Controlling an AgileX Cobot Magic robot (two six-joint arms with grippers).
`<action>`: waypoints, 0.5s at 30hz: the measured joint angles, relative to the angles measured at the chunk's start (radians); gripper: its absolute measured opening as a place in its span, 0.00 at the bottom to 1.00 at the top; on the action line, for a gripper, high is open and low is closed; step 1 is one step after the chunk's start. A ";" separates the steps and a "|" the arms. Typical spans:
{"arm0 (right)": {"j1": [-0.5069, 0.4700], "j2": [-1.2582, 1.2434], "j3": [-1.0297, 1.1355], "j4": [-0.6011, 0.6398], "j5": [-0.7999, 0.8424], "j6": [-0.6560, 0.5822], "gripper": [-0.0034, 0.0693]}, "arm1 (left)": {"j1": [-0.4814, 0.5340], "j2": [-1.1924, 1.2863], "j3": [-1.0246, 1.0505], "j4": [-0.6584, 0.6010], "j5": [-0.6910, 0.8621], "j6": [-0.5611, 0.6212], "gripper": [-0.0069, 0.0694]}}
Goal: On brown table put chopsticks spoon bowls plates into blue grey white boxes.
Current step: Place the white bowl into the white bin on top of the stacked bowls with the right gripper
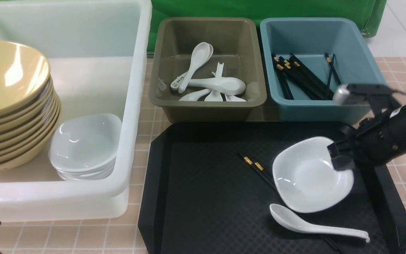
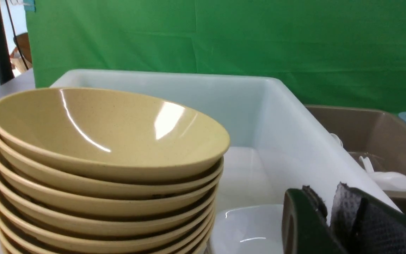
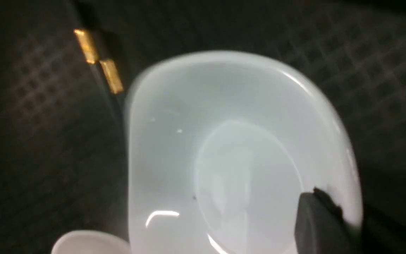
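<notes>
While your right gripper (image 1: 340, 157) is clenched on the right-hand rim of the white bowl (image 1: 305, 176), one finger inside and one outside, that bowl sits on the black tray (image 1: 203, 197), partly over the black chopsticks (image 1: 257, 168) and just beside a white spoon (image 1: 312, 225). Your left gripper (image 2: 330, 201) hangs beside the stacked yellow bowls (image 2: 100, 134) in the white box (image 1: 132, 106); its jaws are only slightly parted.

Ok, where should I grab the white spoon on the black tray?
Take the white spoon by its handle, mid-length, from above, with the pinch across it. The handle is slim and lies flat, clear of the white bowl; the wide scoop end sits close to that bowl's rim.
</notes>
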 joint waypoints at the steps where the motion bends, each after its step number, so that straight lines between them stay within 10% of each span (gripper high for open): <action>1: 0.000 -0.026 -0.019 -0.006 0.018 -0.003 0.14 | 0.000 0.000 0.000 -0.003 -0.005 0.000 0.22; 8: 0.045 -0.141 -0.212 0.143 0.033 -0.091 0.14 | 0.000 0.000 0.000 -0.010 -0.018 0.000 0.22; 15: 0.390 0.018 -0.400 0.529 -0.151 -0.335 0.14 | 0.000 0.000 0.000 -0.012 -0.018 0.000 0.22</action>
